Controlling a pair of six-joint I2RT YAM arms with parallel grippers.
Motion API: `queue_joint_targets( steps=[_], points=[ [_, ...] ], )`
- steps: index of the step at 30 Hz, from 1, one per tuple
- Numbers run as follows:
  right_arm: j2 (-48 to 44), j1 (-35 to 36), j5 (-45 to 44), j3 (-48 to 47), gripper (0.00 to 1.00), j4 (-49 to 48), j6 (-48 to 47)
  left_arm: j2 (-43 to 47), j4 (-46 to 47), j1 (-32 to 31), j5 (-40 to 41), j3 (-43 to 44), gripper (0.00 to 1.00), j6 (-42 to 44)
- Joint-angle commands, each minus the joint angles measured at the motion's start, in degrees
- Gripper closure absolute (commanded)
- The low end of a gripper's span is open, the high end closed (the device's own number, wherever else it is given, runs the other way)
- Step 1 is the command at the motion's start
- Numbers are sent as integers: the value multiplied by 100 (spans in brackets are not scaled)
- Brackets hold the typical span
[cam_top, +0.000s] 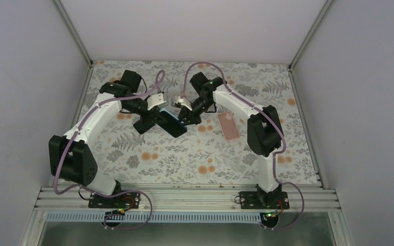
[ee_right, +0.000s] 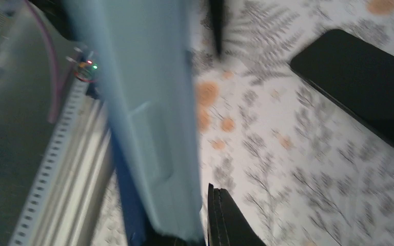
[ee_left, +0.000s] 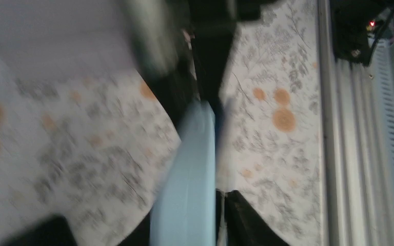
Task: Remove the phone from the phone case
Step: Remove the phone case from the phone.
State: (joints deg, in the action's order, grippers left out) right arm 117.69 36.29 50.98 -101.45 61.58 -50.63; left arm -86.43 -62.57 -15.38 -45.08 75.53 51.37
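Observation:
A light-blue phone case (ee_right: 149,118) hangs above the table, between my grippers. My right gripper (ee_right: 184,225) is shut on its lower edge, with one black finger (ee_right: 228,218) beside it. The case (ee_left: 187,189) shows edge-on in the left wrist view, where my left gripper (ee_left: 195,225) is opening around it. A black phone (ee_right: 361,84) lies flat on the flowered cloth, apart from the case. From above, the grippers (cam_top: 163,111) (cam_top: 184,114) meet at mid-table, with the dark phone (cam_top: 172,127) just under them.
A pink case (cam_top: 229,126) lies flat on the cloth to the right of the grippers. The aluminium rail (cam_top: 184,197) with both arm bases runs along the near edge. White walls enclose the flowered table (cam_top: 195,159) on three sides.

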Motion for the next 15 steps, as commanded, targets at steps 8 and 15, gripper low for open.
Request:
queue_joint_targets(
  steps=[8, 15],
  points=[
    [-770, -289, 1629, 550, 96, -831, 1080, 581, 1253, -147, 225, 349, 4, 19],
    [-1497, -923, 36, 1536, 96, -3010, 3005, 1406, 2366, -148, 967, 236, 0, -582]
  ],
)
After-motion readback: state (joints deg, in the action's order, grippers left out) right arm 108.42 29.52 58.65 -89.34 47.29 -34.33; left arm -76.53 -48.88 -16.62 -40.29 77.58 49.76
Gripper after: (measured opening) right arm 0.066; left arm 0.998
